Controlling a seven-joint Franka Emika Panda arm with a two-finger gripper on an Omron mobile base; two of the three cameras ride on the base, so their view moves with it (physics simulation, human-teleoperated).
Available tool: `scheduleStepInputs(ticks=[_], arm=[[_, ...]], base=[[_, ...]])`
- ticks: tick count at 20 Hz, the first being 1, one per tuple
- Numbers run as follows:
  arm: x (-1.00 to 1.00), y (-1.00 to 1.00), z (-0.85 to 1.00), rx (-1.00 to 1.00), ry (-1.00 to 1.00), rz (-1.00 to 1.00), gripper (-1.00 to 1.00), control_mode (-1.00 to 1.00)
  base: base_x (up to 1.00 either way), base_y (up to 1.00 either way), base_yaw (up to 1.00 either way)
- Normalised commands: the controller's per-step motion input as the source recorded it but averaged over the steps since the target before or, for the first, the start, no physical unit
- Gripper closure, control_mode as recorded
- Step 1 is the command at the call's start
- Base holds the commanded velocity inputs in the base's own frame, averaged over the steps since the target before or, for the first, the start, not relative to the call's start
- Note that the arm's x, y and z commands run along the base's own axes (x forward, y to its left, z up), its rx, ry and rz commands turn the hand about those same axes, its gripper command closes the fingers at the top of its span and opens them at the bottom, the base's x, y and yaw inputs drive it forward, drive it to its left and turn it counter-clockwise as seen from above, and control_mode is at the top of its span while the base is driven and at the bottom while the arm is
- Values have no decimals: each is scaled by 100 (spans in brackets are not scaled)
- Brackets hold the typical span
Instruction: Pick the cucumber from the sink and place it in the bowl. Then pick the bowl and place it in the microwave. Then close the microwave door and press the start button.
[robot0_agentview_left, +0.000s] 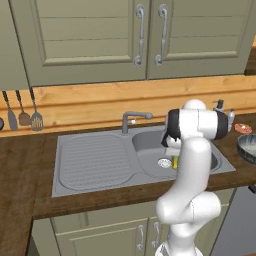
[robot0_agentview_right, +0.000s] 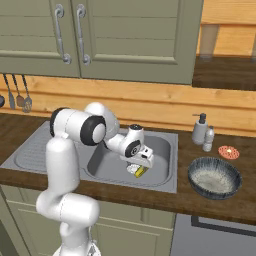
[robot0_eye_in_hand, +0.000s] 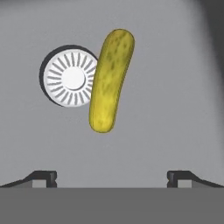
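The yellow-green cucumber (robot0_eye_in_hand: 110, 81) lies on the floor of the grey sink (robot0_eye_in_hand: 166, 109), right beside the round drain (robot0_eye_in_hand: 70, 78). In the base views a sliver of the cucumber (robot0_agentview_left: 175, 162) (robot0_agentview_right: 141, 172) peeks out under my hand. My gripper (robot0_eye_in_hand: 112, 177) hangs open just above it inside the basin, its two fingertips wide apart with nothing between them; the hand (robot0_agentview_right: 141, 159) reaches down into the sink (robot0_agentview_right: 162, 175). The dark ribbed bowl (robot0_agentview_right: 214, 177) (robot0_agentview_left: 247, 149) stands on the wooden counter to the right of the sink. The microwave and its door are out of view.
A grey faucet (robot0_agentview_left: 134, 119) rises behind the basin, and the ribbed drainboard (robot0_agentview_left: 92, 160) lies to its left. A soap bottle (robot0_agentview_right: 200, 129), a small shaker (robot0_agentview_right: 208, 139) and a red coaster (robot0_agentview_right: 228, 151) stand behind the bowl. Utensils (robot0_agentview_left: 22, 110) hang on the wall; green cabinets (robot0_agentview_left: 130, 35) above.
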Motion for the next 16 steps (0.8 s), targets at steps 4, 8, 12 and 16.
scheduleStepInputs(ticks=[4, 8, 12, 16], arm=[[34, 0, -31, 0, 0, 0, -100, -100], [29, -3, -29, 0, 0, 0, -100, -100], [30, -2, -34, 0, 0, 0, -100, -100], [26, -1, -33, 0, 0, 0, -100, -100]], base=[[0, 0, 0], [0, 0, 0], [0, 0, 0], [0, 0, 0]])
